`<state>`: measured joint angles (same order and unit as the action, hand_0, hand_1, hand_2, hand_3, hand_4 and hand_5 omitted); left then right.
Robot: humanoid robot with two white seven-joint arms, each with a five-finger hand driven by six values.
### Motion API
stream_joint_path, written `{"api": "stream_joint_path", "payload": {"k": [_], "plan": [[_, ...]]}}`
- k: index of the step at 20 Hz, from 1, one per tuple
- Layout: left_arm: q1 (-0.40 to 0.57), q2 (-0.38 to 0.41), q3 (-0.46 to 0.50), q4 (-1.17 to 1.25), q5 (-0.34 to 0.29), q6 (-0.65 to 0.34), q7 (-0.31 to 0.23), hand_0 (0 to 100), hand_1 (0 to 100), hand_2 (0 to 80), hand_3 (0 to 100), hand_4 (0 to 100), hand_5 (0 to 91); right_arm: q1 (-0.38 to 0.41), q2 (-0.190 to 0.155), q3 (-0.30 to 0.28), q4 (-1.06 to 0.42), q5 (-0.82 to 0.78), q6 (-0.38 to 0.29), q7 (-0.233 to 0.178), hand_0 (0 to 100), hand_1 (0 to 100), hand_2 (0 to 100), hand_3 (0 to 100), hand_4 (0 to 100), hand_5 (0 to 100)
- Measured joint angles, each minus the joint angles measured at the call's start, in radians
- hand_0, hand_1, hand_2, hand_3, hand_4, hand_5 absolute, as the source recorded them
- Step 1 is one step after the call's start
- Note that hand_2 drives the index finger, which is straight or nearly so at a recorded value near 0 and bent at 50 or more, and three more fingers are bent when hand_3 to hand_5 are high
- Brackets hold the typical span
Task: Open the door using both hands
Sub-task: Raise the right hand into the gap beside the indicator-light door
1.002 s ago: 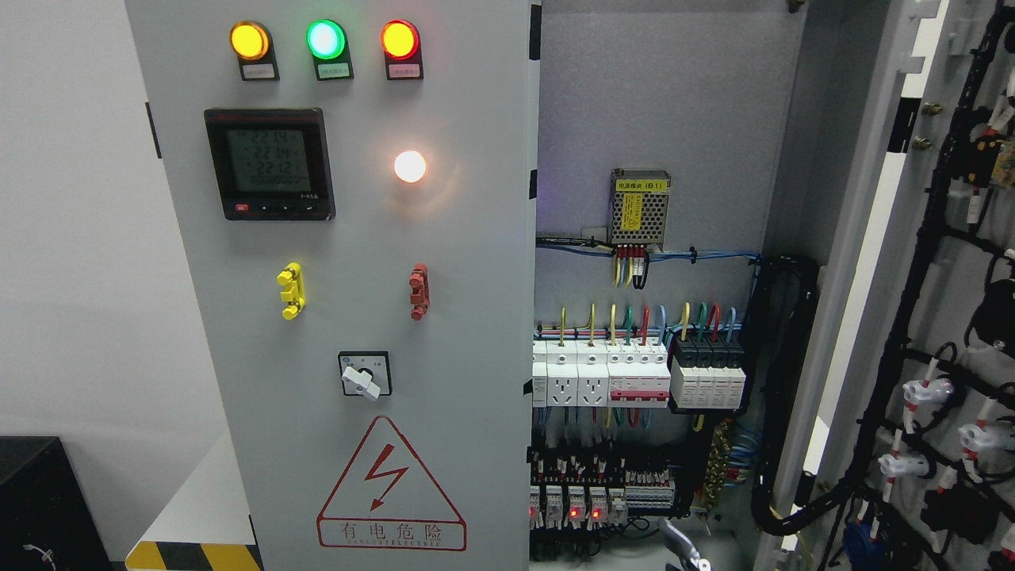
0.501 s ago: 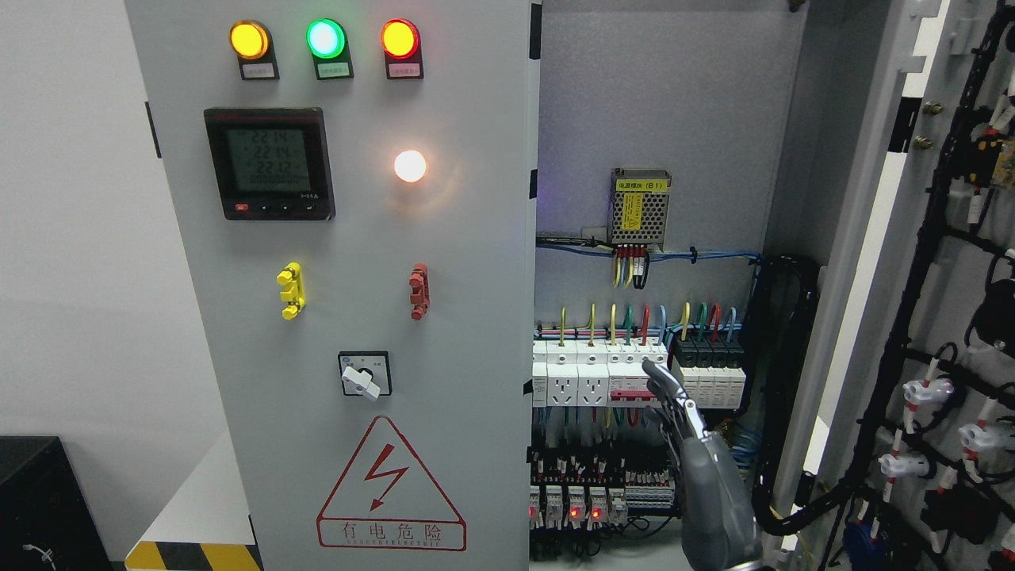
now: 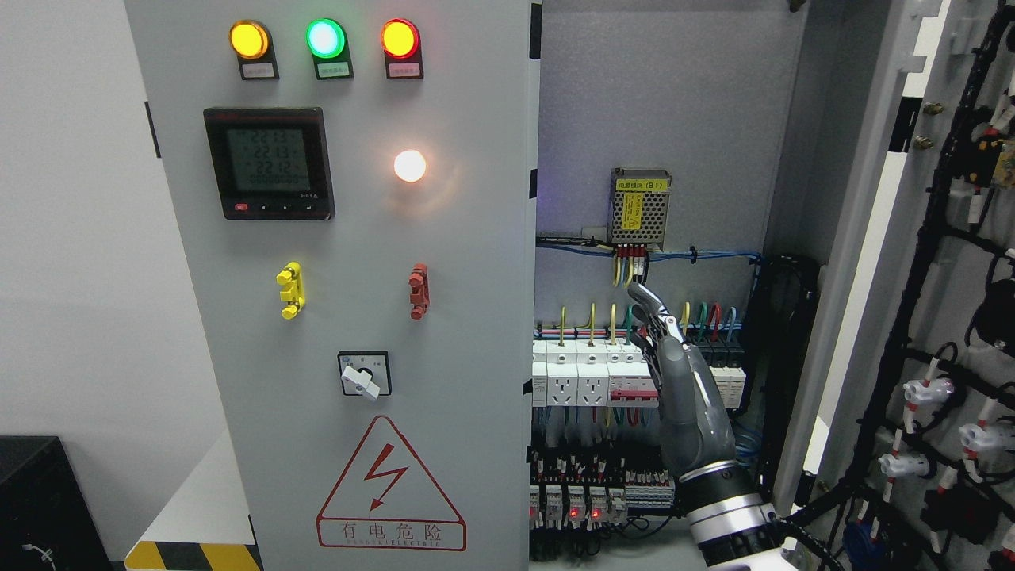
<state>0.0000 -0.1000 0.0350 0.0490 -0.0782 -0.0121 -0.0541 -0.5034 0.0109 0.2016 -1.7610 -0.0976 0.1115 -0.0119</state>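
Note:
The grey cabinet has two doors. Its left door (image 3: 357, 238) is closed and carries three lamps, a meter, and yellow and red handles. The right door (image 3: 944, 262) stands swung wide open at the right, its inner face covered in black wiring. My right hand (image 3: 649, 313) rises from the bottom edge inside the open half, in front of the breakers (image 3: 591, 373). Its fingers are straight, point up and to the left, and hold nothing. It touches neither door. My left hand is out of view.
A perforated power supply (image 3: 639, 205) hangs on the back wall above the hand. Coloured wires and terminal rows fill the lower interior. A thick black cable bundle (image 3: 781, 381) runs down the right inner edge. A black box (image 3: 40, 500) sits at the lower left.
My right hand has come up from the bottom edge, from barely showing to fingertips above the breaker row. The doors have not moved.

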Motion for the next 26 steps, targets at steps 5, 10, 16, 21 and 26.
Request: {"api": "stream_joint_path", "payload": {"k": [5,10,16,21,26], "plan": [[0.000,-0.001,0.000,0.000,0.000,0.000,0.000,0,0,0.0,0,0,0.0,-0.047,0.009,0.000,0.054,-0.051,0.024,0.003,0,0,0,0,0,0],[0.000,-0.001,0.000,0.000,0.000,0.000,0.000,0,0,0.0,0,0,0.0,-0.079,0.002,0.005,0.095,-0.116,0.050,0.003,0,0,0,0,0,0],[0.000,-0.001,0.000,0.000,0.000,0.000,0.000,0,0,0.0,0,0,0.0,-0.119,-0.004,0.023,0.132,-0.152,0.074,0.046,0,0,0,0,0,0],[0.000,-0.001,0.000,0.000,0.000,0.000,0.000,0,0,0.0,0,0,0.0,-0.144,-0.006,0.033,0.154,-0.198,0.115,0.087,0,0,0,0,0,0],[0.000,-0.001,0.000,0.001,0.000,-0.001,0.000,0,0,0.0,0,0,0.0,-0.166,-0.008,0.039,0.169,-0.248,0.152,0.107,0,0,0,0,0,0]]}}
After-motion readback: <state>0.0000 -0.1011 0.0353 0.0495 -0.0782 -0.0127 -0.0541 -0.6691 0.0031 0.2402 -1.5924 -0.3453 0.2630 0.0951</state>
